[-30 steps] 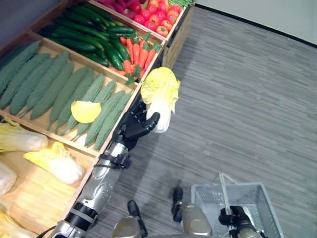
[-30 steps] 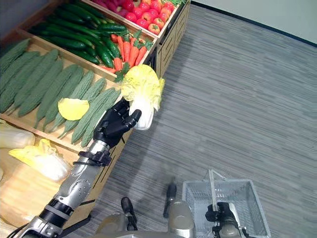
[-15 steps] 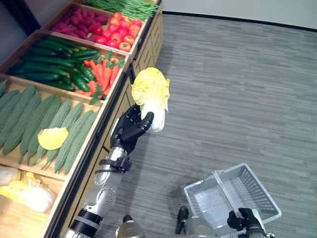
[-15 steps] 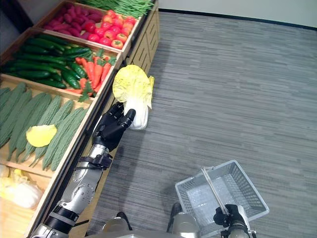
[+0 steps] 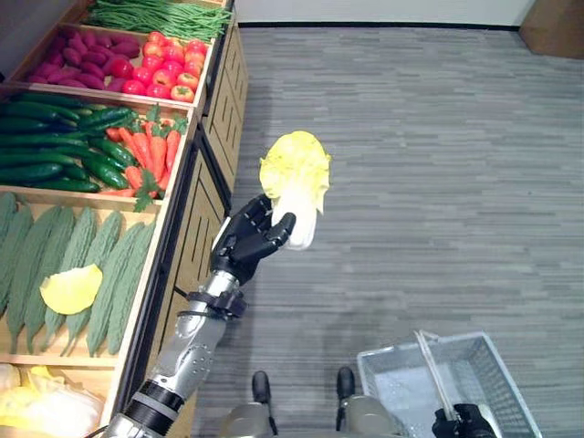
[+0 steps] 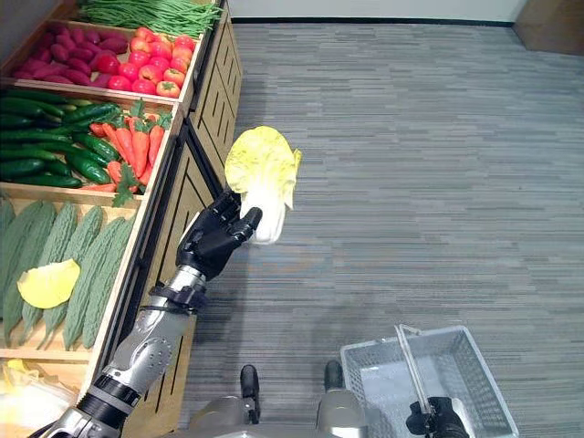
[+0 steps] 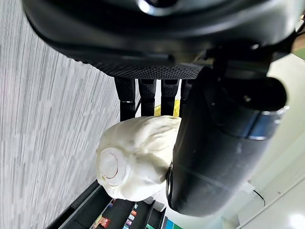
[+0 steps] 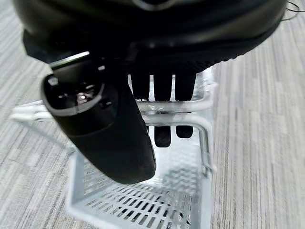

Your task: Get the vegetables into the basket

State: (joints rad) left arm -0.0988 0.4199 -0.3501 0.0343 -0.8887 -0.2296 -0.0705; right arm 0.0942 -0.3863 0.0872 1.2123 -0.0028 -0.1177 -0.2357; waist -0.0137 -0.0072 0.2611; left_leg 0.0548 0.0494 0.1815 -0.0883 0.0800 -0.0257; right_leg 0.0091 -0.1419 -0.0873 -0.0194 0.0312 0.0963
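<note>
My left hand is raised over the grey floor beside the produce stand, shut on a napa cabbage with yellow leaves and a white stem. In the left wrist view the thumb and fingers wrap the cabbage's white base. Low at the right, my right hand is shut on the handle of a grey wire basket, which looks empty inside. The cabbage is held well up and to the left of the basket.
A wooden stand runs along the left with bins of bitter gourds, cucumbers, carrots, tomatoes and green beans. More cabbages lie at the lower left. A loose yellow leaf rests on the gourds.
The camera has turned, shifting the whole picture. My left hand still holds the cabbage clear of the stand; the basket stays in my right hand.
</note>
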